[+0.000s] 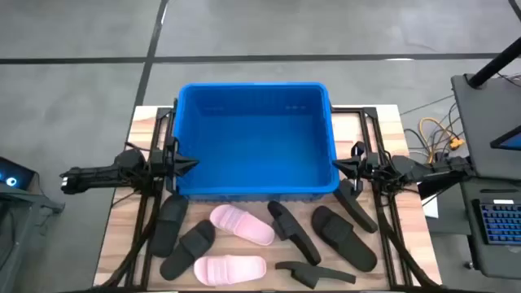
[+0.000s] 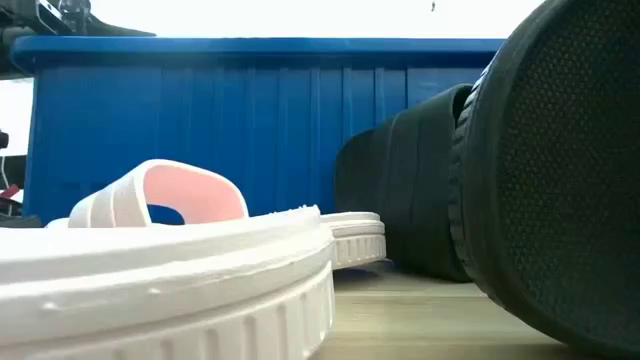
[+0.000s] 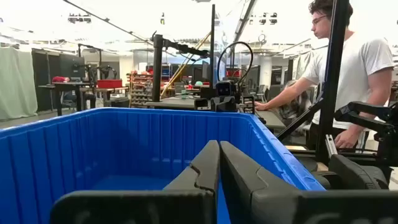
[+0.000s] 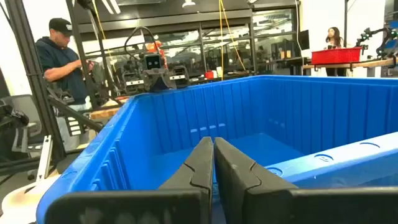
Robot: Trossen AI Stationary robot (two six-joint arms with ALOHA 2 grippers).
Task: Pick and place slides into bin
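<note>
The blue bin (image 1: 252,138) stands at the middle of the table's far half, its inside bare (image 3: 118,180). Along the near edge lie several black slides (image 1: 346,236) and two pale pink ones (image 1: 242,224) (image 1: 229,268). One more black slide (image 1: 358,207) lies by the bin's near right corner. In the low view a pink slide (image 2: 160,200) and a black one (image 2: 560,180) lie in front of the bin wall (image 2: 250,120). My left gripper (image 1: 189,163) (image 3: 219,144) is shut at the bin's left rim. My right gripper (image 1: 338,168) (image 4: 212,140) is shut at the right rim. Both point level across the bin.
Black frame rails (image 1: 155,155) (image 1: 378,155) run along both sides of the bin. A keyboard and a dark stand (image 1: 496,220) sit off the table's right edge. People (image 3: 348,68) (image 4: 62,56) stand beyond the table. Bare wood shows between the slides and the bin.
</note>
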